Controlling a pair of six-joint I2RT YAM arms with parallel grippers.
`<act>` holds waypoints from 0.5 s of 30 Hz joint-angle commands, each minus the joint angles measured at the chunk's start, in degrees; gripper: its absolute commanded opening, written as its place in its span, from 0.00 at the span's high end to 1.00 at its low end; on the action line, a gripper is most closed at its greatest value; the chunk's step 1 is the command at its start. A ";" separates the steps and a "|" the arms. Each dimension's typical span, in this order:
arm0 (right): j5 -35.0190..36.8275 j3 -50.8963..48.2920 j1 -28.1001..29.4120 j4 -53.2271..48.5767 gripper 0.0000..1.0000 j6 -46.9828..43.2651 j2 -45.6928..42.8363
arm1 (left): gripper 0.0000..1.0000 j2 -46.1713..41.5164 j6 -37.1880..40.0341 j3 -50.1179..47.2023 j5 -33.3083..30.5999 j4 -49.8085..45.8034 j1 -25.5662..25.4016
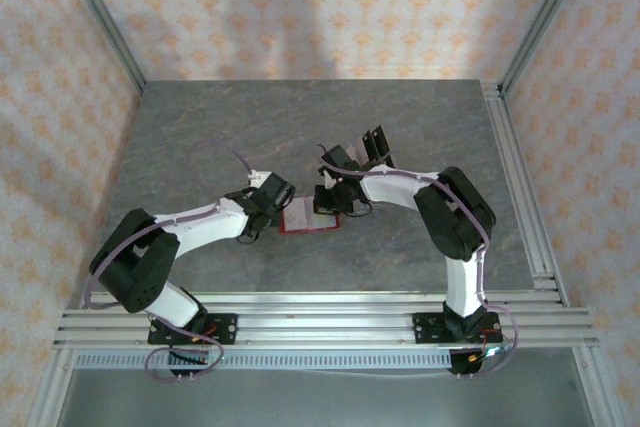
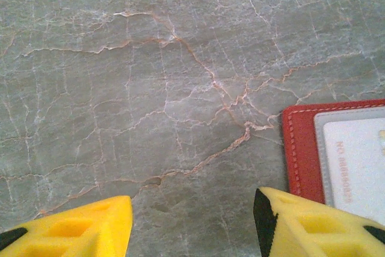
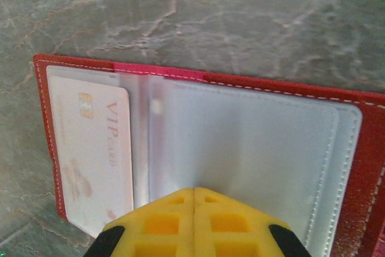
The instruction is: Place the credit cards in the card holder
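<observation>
Spread left end effector [image 2: 192,209] seemingly pins the red bi-fold card holder [image 3: 367,148] so the closed right end effector [image 3: 194,192] can work its clear pocket [image 3: 246,142].

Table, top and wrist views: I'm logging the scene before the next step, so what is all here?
card holder: one, red, lying open at the table's centre
credit card: one seen, pale, inside a clear pocket of the card holder
dark items: about two, black, beyond the right arm's wrist; too small to identify
table: one, grey marbled
left fingers: two, yellow, apart, at the card holder's edge
right fingers: two, yellow, closed together over the card holder's clear pocket
</observation>
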 commanded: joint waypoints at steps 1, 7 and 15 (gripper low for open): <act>1.80 -0.55 -0.73 -0.71 1.00 -0.52 -2.34 | 0.43 -0.61 1.54 1.65 0.13 0.35 0.03; 0.65 0.89 -0.30 -1.39 1.00 -0.54 -4.30 | 0.43 -0.38 0.89 0.95 -0.59 0.26 0.03; 0.06 5.06 1.77 -2.86 1.00 -1.31 -1.96 | 0.43 1.57 -0.37 0.33 -1.68 0.58 0.03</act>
